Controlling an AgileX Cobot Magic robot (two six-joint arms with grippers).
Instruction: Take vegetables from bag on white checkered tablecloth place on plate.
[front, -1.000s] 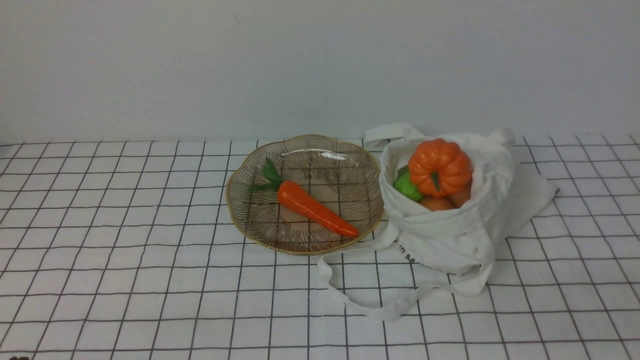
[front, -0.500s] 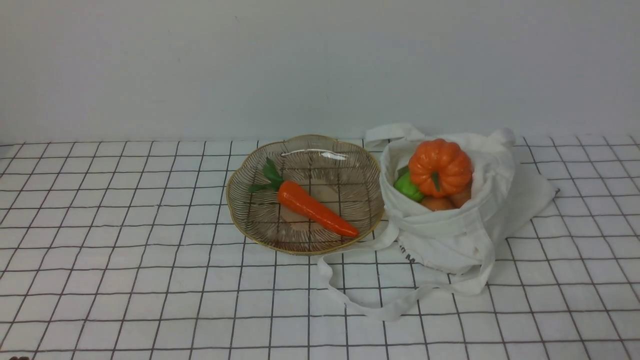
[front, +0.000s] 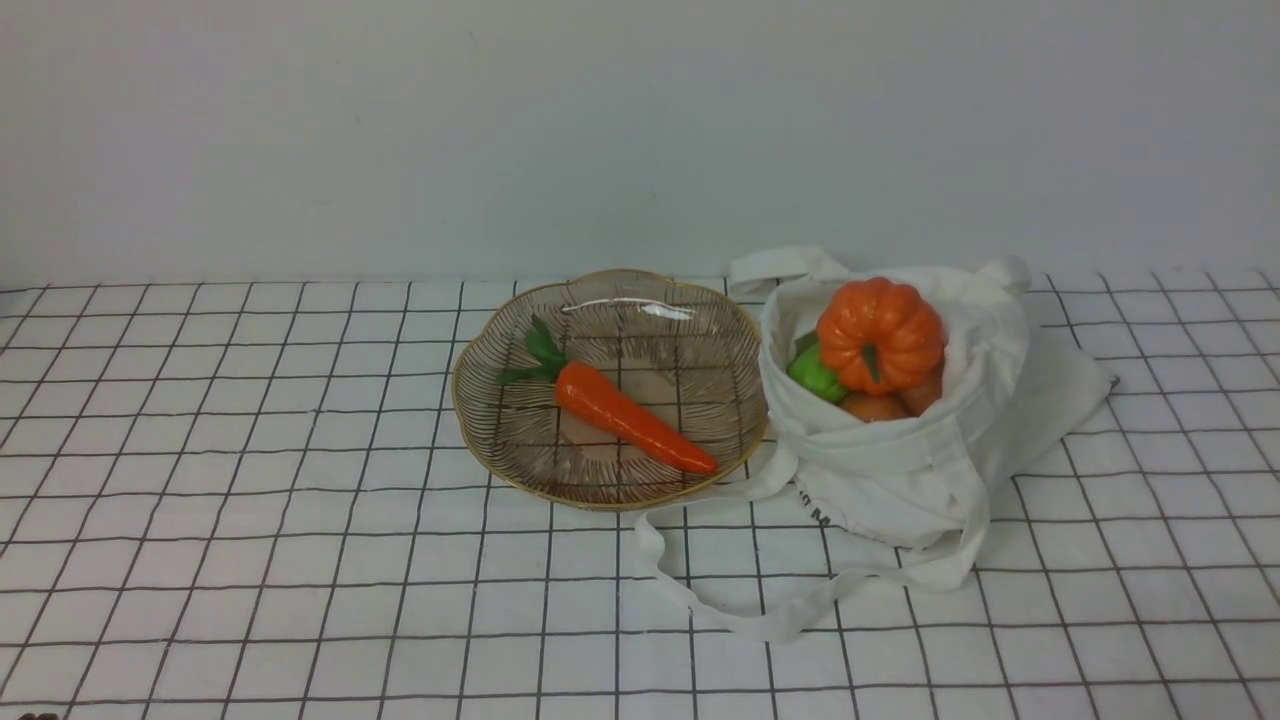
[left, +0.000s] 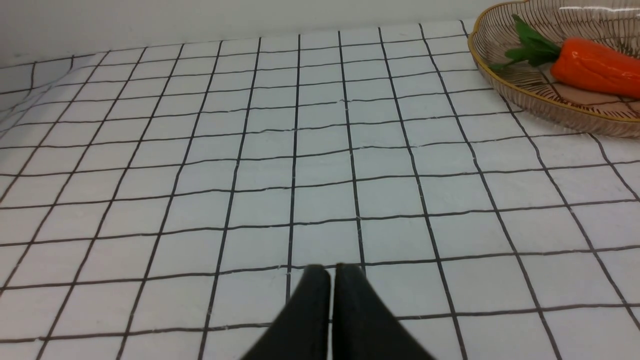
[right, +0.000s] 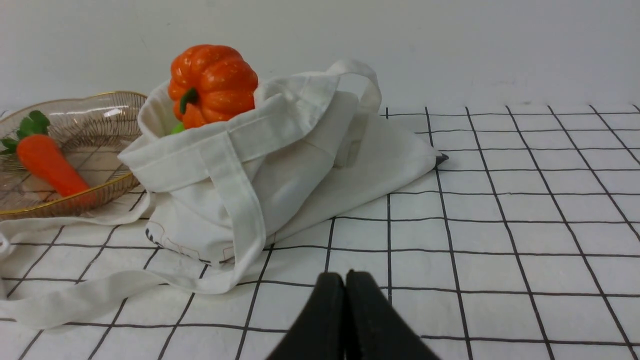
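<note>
carrot (front: 630, 418) lies on plate (front: 500, 440) | pumpkin (front: 880, 333) tops bag (front: 900, 480), right of plate | left end effector (left: 332, 272) closed, empty | right end effector (right: 345, 280) closed, empty

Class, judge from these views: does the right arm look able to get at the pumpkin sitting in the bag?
Probably yes. The pumpkin sits atop the open bag, uncovered, nothing between it and the shut right gripper, which must open first.

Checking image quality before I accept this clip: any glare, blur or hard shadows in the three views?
Front view: even soft light, a white glare streak on the plate, highlights on the pumpkin. Left wrist view: sharp grid, the closed left gripper slightly soft. Right wrist view: the bag sharp, only faint shadows, the closed right gripper slightly soft.
</note>
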